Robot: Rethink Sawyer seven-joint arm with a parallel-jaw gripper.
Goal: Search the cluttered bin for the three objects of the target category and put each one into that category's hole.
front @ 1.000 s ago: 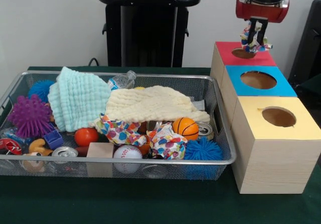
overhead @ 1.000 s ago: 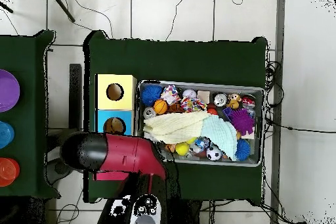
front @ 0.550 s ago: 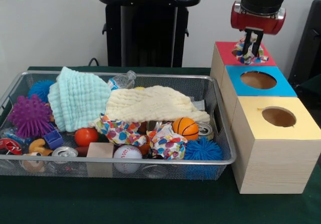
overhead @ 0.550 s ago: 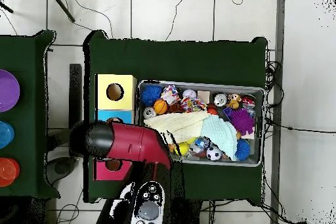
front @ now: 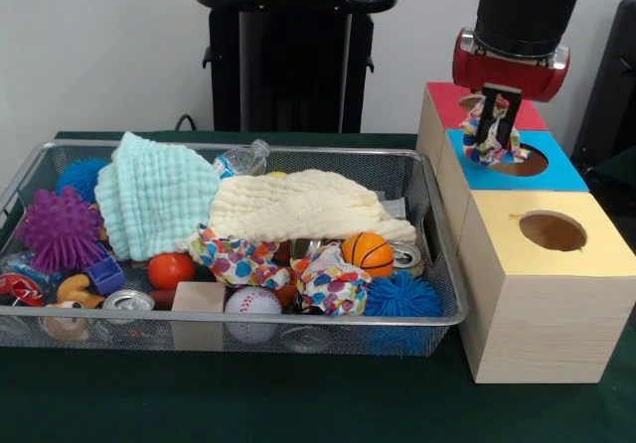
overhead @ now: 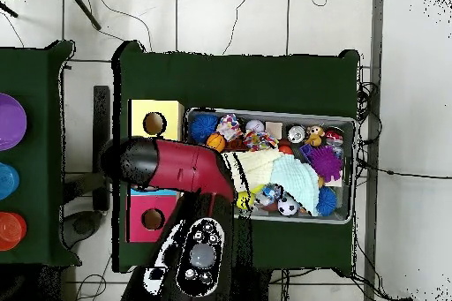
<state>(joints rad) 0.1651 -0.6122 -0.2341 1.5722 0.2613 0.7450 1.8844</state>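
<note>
My gripper (front: pixel 494 133) is shut on a crumpled, colourfully dotted cloth (front: pixel 496 143) that hangs just above the round hole of the blue-topped box (front: pixel 559 174). The red-topped box (front: pixel 449 105) stands behind it and the yellow-topped box (front: pixel 594 248) in front. Two more dotted cloths (front: pixel 235 257) (front: pixel 332 282) lie in the wire bin (front: pixel 438 264), near its front. In the overhead view the red arm (overhead: pixel 179 167) hides the blue box and the gripper; the yellow box (overhead: pixel 155 123) and the red box (overhead: pixel 152 219) show on either side of it.
The bin also holds a pale yellow cloth (front: pixel 298 205), a mint cloth (front: pixel 154 195), a basketball (front: pixel 368 252), a baseball (front: pixel 252 304), a purple spiky ball (front: pixel 60 226), a blue spiky ball (front: pixel 402 296), cans and small toys. The boxes stand right beside the bin.
My gripper has carried the dotted cloth from over the red box's hole forward and a little lower, to over the blue box's hole. The bin's contents have not moved.
</note>
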